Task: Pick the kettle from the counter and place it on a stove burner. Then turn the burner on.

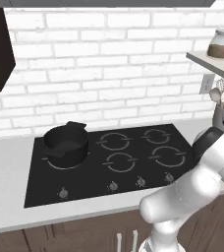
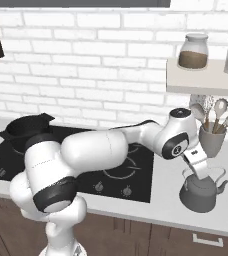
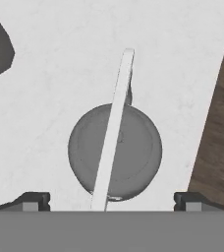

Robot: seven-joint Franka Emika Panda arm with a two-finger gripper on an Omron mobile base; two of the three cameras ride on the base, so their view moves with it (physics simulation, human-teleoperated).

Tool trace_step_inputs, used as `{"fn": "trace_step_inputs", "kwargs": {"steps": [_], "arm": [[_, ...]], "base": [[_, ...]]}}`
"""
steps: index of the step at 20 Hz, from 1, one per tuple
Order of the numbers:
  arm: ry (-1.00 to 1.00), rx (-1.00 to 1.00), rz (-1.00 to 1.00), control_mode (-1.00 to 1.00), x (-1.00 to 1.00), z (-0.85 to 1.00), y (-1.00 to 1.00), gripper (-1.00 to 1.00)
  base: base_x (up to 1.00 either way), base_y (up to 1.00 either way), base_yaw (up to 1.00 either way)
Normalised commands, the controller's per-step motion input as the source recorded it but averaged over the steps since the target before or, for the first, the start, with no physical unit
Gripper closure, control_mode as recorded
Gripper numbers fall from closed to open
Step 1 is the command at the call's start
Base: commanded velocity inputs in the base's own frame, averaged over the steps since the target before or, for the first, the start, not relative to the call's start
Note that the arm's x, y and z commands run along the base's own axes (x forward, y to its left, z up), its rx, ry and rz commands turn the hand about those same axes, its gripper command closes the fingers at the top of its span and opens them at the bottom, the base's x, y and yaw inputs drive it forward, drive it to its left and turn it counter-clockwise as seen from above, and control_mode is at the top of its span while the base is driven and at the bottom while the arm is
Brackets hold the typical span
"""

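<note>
I'm looking straight down on the kettle (image 3: 133,152), its round grey body on the pale surface (image 3: 60,74). Its thin handle (image 3: 115,128) crosses the lid as a pale strip. My claw (image 3: 112,199) stands wide, one tip either side of the kettle.

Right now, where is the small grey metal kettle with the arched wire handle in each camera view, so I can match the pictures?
Left base view: no kettle to point to; the arm fills the right side.
Right base view: small grey metal kettle at lower right on the pale counter, under the gripper, spout pointing right.
Hand view: centre, seen from above, handle running across its lid, open fingertips either side.
Shared landmark: grey utensil holder.
</note>
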Motion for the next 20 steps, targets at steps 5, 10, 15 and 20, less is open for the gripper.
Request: {"fn": "trace_step_inputs", "kwargs": {"steps": [5, 10, 15, 20], "arm": [[0.13, 0.0, 0.0, -1.0, 0.35, -0.35, -0.08, -1.0], [0.07, 0.0, 0.0, -1.0, 0.21, -0.28, -0.2, -1.0], [0.01, 0.0, 0.01, -1.0, 0.0, -0.03, -0.09, 1.0], [0.0, 0.0, 0.0, -1.0, 0.0, 0.0, 0.0, 1.0]], "base": [[0.0, 0.0, 0.0], [0.0, 0.0, 0.0], [0.0, 0.0, 0.0], [0.0, 0.0, 0.0]]}}
